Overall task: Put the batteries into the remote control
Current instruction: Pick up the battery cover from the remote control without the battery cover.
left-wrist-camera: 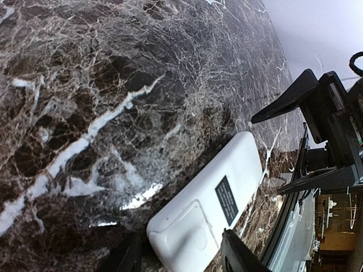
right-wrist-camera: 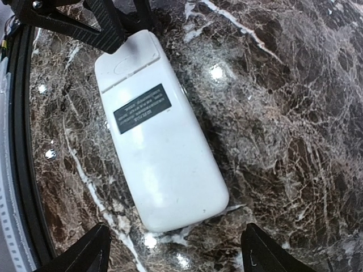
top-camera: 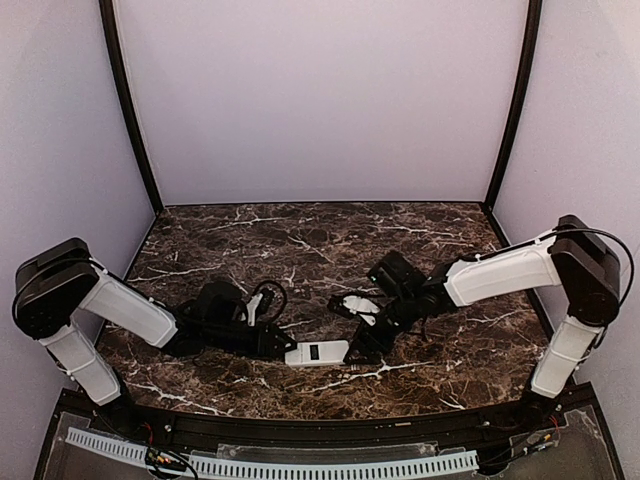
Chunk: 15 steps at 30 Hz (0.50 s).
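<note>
Remote control [top-camera: 318, 352]: lies flat, white back up, on the worktop [top-camera: 300, 240] near its front edge, between the two tools.
Label [right-wrist-camera: 142, 107]: dark rectangle on the remote's back, nearer the left arm's end.
Left tool [left-wrist-camera: 178, 252]: fingers straddle one short end of the remote; cannot tell whether they press it.
Right tool [right-wrist-camera: 176, 232]: spread wide, fingers either side of the other end, clear of it.

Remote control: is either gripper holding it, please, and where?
Unclear: left gripper brackets the remote control at its cover end; right gripper open around the other end.
</note>
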### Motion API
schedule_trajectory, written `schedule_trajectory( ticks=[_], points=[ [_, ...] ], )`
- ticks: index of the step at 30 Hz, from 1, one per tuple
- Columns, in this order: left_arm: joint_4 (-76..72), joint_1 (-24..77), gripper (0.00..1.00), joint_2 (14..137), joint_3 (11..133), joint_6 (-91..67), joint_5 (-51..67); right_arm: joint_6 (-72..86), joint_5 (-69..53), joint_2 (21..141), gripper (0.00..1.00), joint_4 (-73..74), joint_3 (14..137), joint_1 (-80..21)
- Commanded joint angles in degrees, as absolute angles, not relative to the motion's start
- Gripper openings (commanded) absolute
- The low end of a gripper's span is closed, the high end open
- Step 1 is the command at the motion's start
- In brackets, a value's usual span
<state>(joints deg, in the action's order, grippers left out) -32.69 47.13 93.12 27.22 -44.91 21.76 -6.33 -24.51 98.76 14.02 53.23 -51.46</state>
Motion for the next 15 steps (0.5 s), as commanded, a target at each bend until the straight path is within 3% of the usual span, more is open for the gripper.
schedule_trajectory(
  ticks=[1,8,15],
  points=[
    [-24.11,46.93,0.48,93.53,25.60,-45.73,21.76,-10.74,-13.42,99.07,0.79,10.59,54.40,-54.91],
    [-18.59,47.82,0.45,92.33,25.94,-45.49,21.32,-15.56,-12.75,103.74,0.78,6.96,57.62,-56.41],
    [-22.36,49.41,0.42,95.89,25.95,-48.74,22.57,-17.79,-15.85,107.31,0.77,5.94,59.24,-56.88]
  ],
)
